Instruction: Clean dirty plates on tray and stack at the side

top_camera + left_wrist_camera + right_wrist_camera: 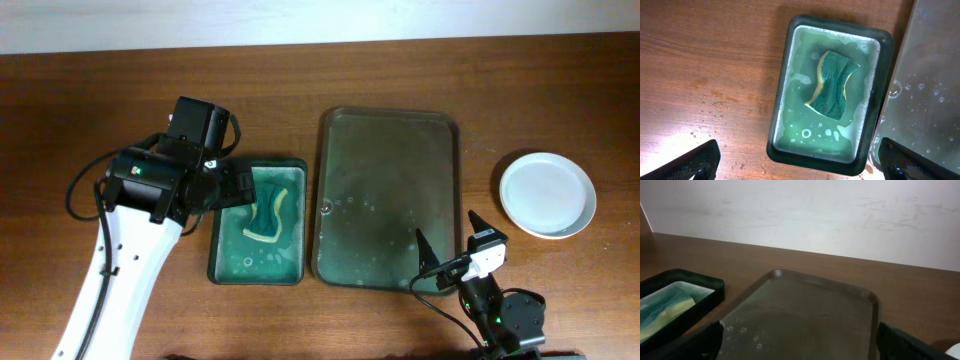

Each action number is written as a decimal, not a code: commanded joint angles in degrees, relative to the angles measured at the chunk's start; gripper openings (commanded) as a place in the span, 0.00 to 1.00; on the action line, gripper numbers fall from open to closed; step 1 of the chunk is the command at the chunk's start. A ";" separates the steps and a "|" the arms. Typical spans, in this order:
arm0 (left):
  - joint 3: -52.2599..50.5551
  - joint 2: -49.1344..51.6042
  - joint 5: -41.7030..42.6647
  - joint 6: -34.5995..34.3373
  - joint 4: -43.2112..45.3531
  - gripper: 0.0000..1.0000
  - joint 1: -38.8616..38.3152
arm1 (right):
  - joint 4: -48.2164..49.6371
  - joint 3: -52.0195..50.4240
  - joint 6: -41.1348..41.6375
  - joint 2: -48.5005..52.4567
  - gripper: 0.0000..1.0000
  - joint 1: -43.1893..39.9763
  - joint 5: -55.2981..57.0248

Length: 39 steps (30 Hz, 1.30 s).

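The dark grey-green tray [388,200] lies in the middle of the table, wet and with no plates on it; it also shows in the right wrist view [805,315] and at the right edge of the left wrist view [935,100]. White plates [547,194] sit stacked on the table to the right of the tray; how many I cannot tell. My left gripper [238,186] is open and empty above the sponge basin. My right gripper [447,243] is open and empty over the tray's near right corner.
A small green basin [226,265] of soapy water stands left of the tray, with a green and yellow sponge [268,214] lying in it; both show in the left wrist view, the basin [785,80] and the sponge [832,84]. Bare wooden table surrounds them.
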 commanded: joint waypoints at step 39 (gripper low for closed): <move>-86.33 -80.26 -2.51 6.73 72.17 0.99 11.39 | -0.35 -0.28 -0.37 -0.31 0.98 -0.31 0.48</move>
